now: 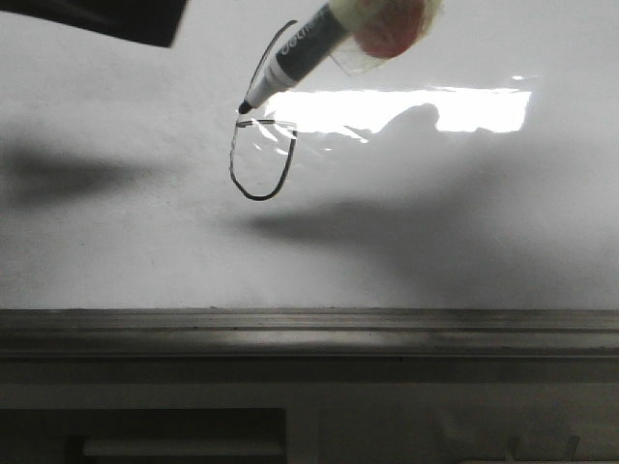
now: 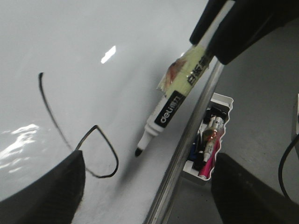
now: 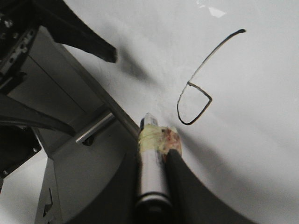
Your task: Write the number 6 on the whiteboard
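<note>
Your right fingers (image 3: 154,179) are pinching the marker (image 2: 175,105) around its barrel, above the band of yellowish tape (image 3: 156,138), and the marker is sticking out past them with its black tip pointing at the whiteboard (image 1: 116,251). In the front view that tip is sitting at the top of the loop of the number 6 (image 1: 259,159), where the loop is meeting the long slanted stroke; you cannot tell there whether it is touching, while the left wrist view is showing the tip off to one side of the line. Your left fingers (image 2: 145,191) are standing spread, holding nothing, framing the loop and the board's metal edge. Beyond that edge a white tray (image 2: 219,100) is holding several other markers. The board's grey ledge (image 1: 309,333) is running along its lower side in the front view.
</note>
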You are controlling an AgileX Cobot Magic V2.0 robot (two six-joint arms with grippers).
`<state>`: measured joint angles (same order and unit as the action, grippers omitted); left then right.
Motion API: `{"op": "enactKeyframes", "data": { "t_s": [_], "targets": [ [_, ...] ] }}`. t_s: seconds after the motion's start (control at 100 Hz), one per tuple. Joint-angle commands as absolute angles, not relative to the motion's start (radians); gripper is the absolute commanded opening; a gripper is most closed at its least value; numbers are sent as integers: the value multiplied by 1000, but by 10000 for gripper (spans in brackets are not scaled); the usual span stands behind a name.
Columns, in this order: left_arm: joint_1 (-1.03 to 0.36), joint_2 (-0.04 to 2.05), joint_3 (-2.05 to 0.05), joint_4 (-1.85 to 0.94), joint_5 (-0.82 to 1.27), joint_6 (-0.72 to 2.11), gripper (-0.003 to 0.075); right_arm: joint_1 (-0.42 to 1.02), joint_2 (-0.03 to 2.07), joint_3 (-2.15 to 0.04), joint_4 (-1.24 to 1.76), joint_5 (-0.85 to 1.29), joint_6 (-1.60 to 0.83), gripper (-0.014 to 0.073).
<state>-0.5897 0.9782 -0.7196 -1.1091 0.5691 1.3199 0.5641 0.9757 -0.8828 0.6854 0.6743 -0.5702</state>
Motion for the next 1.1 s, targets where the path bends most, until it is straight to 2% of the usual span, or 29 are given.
{"op": "enactKeyframes", "data": {
  "t_s": [0.0, 0.16, 0.37, 0.62, 0.72, 1.09],
  "targets": [
    [-669, 1006, -763, -1166, 482, 1332, 512, 561, 978, -938, 707, 668, -598, -50],
    [-764, 1071, -787, -1162, 416, 1353, 512, 561, 1004, -981, 707, 727, -606, -50],
    [-797, 1118, -825, -1159, 396, 1353, 505, 561, 1016, -992, 707, 745, -606, -50],
    [-797, 1119, -827, -1161, 368, 1353, 334, 561, 1016, -992, 707, 759, -613, -50],
    [-797, 1123, -827, -1154, 368, 1355, 298, 561, 1016, -992, 707, 762, -613, -50],
    [-797, 1161, -827, -1154, 372, 1355, 294, 561, 1016, -992, 718, 772, -614, -50]
  ]
}}
